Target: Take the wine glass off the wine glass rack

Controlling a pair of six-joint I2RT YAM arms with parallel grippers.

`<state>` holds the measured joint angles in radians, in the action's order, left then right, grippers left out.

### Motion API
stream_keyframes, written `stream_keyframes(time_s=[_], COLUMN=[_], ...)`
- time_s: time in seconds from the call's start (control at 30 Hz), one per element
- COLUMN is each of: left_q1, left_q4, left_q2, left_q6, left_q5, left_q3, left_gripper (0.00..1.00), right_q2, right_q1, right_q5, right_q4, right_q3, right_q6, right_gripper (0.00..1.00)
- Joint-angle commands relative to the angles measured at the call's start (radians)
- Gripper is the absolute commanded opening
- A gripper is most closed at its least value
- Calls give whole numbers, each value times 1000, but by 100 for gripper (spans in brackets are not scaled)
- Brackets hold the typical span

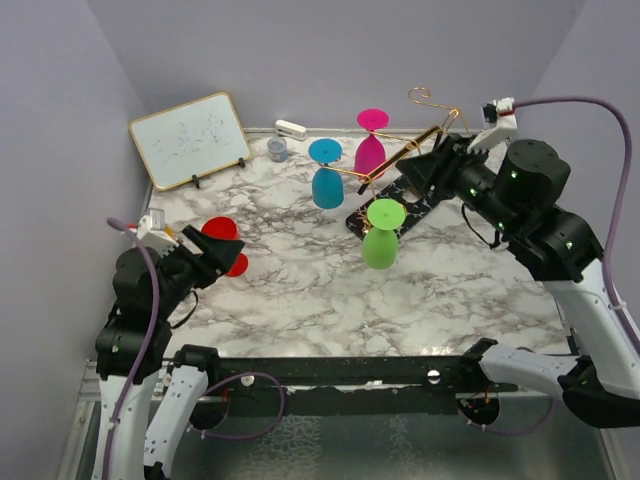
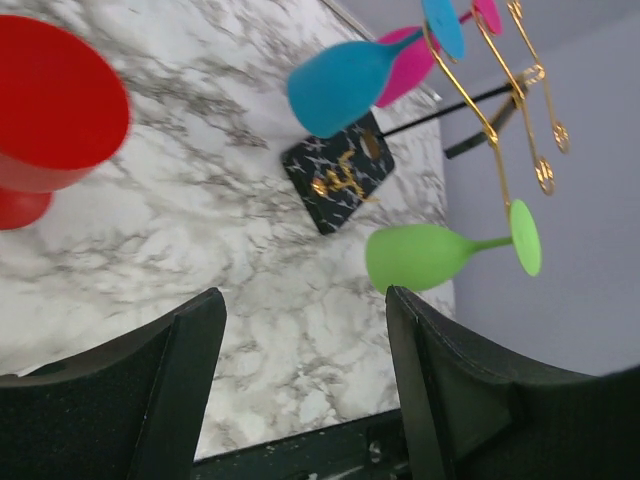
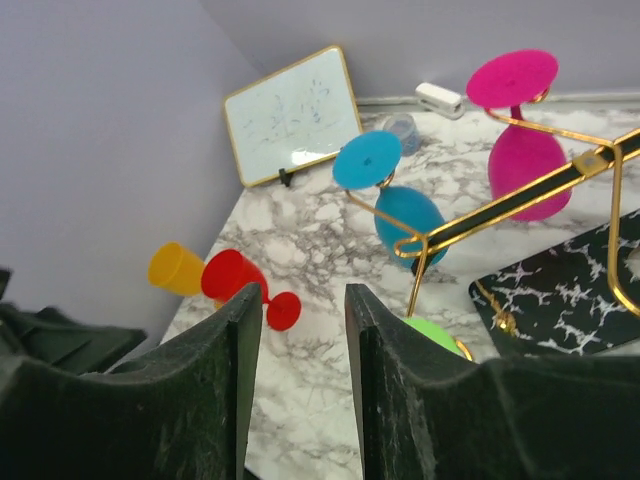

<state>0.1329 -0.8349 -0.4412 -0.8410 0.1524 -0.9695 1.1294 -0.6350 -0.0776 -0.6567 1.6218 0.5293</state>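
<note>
The wine glass rack (image 1: 405, 150), gold wire on a dark post, leans over its black patterned base (image 1: 425, 205) at the back right. Three wine glasses hang from it upside down: blue (image 1: 327, 185), magenta (image 1: 370, 152) and green (image 1: 380, 245). A red wine glass (image 1: 225, 240) stands upright on the marble at the left. My left gripper (image 1: 228, 252) sits right beside it, open, with nothing between its fingers (image 2: 190, 360). My right gripper (image 1: 412, 178) hovers by the rack's post (image 3: 520, 205), open and holding nothing.
A small whiteboard (image 1: 190, 140) leans at the back left, with a white object (image 1: 290, 128) and a small grey cup (image 1: 277, 150) along the back wall. A yellow cup (image 3: 178, 268) lies beside the red glass. Walls close in on both sides.
</note>
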Motion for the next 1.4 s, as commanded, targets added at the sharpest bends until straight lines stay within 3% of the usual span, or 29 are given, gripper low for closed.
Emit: stream_keyframes(time_s=[0.0, 0.23, 0.37, 0.53, 0.57, 0.6, 0.87, 1.17, 1.37], left_q1=[0, 2, 43, 313, 415, 431, 494, 501, 501], left_q4=[403, 669, 701, 655, 639, 639, 749, 854, 917], left_q2=[-94, -295, -428, -623, -736, -765, -893, -973, -1020], left_q6=[-103, -203, -190, -70, -24, -19, -63, -137, -192], left_q5=[401, 552, 599, 481, 448, 443, 472, 498, 528], left_q3=[82, 10, -68, -170, -230, -242, -271, -274, -283], left_gripper=[68, 68, 69, 69, 69, 68, 66, 64, 57], right_q2=[-131, -478, -572, -629, -638, -636, -689, -713, -716], right_q1=[-4, -3, -4, -3, -4, -5, -5, -5, -5], right_q5=[-99, -210, -204, -153, -96, -78, 16, 28, 28], right_q4=[-120, -235, -308, -404, -415, -416, -376, -347, -341], right_q3=[-154, -461, -481, -515, -554, -567, -684, -706, -709], right_q6=[102, 322, 359, 362, 346, 341, 323, 322, 320], right_gripper=[40, 44, 44, 43, 42, 42, 39, 37, 36])
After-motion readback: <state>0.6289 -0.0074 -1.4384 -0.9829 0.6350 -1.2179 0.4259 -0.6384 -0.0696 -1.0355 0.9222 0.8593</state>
